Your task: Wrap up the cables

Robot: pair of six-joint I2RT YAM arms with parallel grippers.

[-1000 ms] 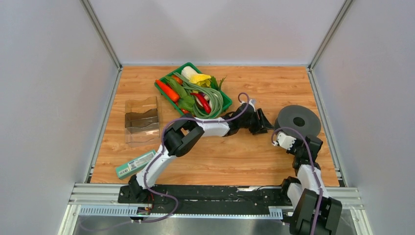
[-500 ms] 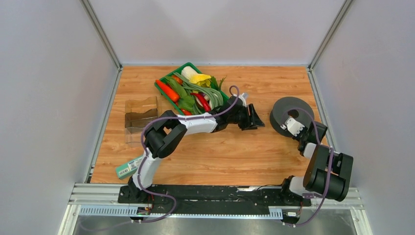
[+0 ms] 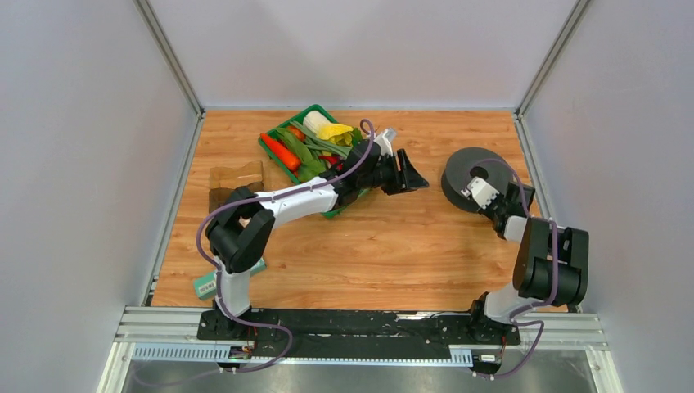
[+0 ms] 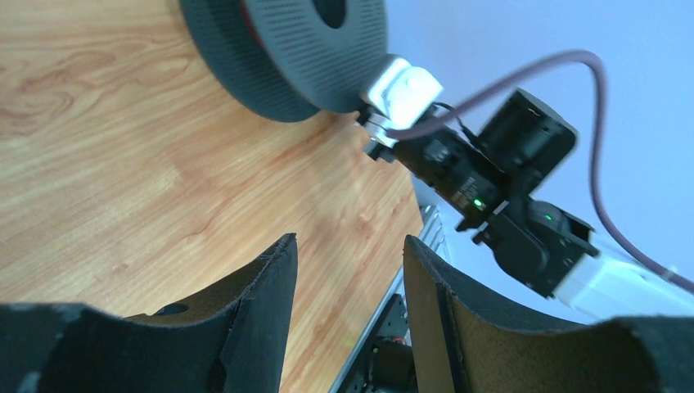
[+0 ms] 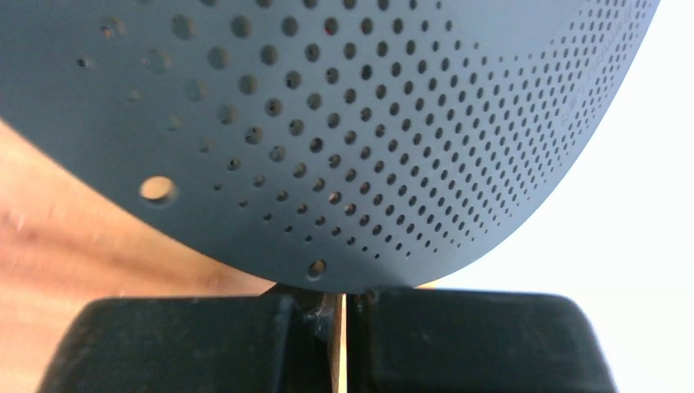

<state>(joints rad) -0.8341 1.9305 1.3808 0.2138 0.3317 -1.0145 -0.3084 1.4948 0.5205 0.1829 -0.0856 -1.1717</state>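
Now that our right fingers point(image 5: 360, 315), pressed together on nothing we can see, have nudged the spool point(image 3: 460, 168) toward our spread, empty left fingers point(image 4: 274, 278), which drew well back, the red wire point(image 4: 248, 8) shows only between its flanges, so winding seems finished.

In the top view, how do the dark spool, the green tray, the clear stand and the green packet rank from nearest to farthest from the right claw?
1. dark spool: right against the right claw, right side.
2. green tray: at the back, left of centre.
3. clear stand: left edge.
4. green packet: near left corner.
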